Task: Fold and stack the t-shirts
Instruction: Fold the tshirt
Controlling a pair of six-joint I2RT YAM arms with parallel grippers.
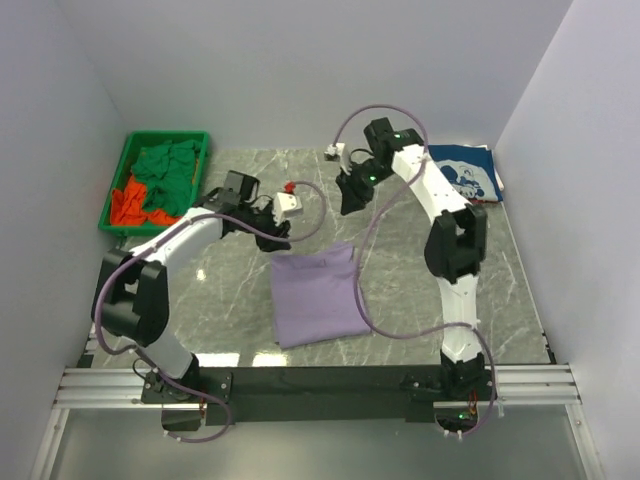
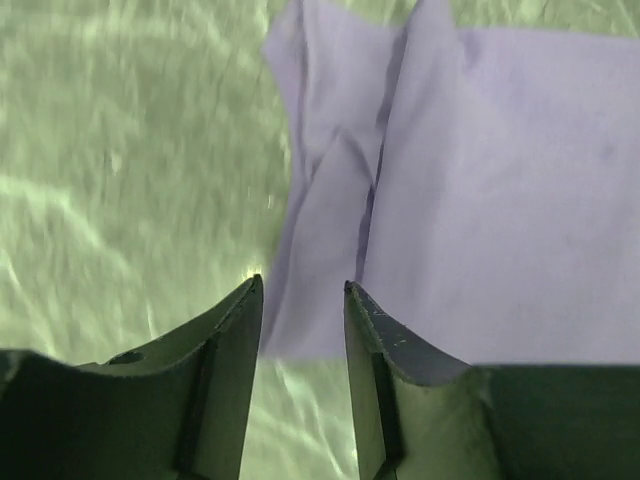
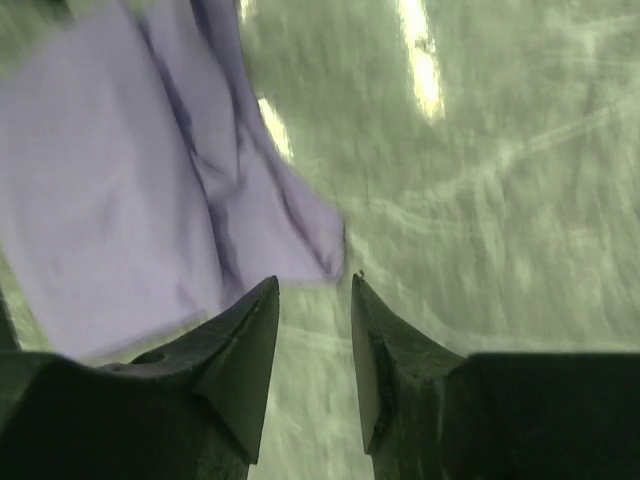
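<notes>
Left gripper (image 2: 303, 287) hangs parted and empty over a corner of the lavender t-shirt (image 2: 480, 200); right gripper (image 3: 315, 282), likewise parted, hovers beside another corner.

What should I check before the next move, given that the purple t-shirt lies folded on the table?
Left hand open and holding nothing: ok.
Right hand open and holding nothing: ok.
Purple t-shirt folded flat: ok, far edge wrinkled.
Navy t-shirt folded at far right: ok.
Purple stacked on navy: not ok, they lie apart.
Green t-shirt and orange-red t-shirt folded: not ok, crumpled in the bin.
</notes>
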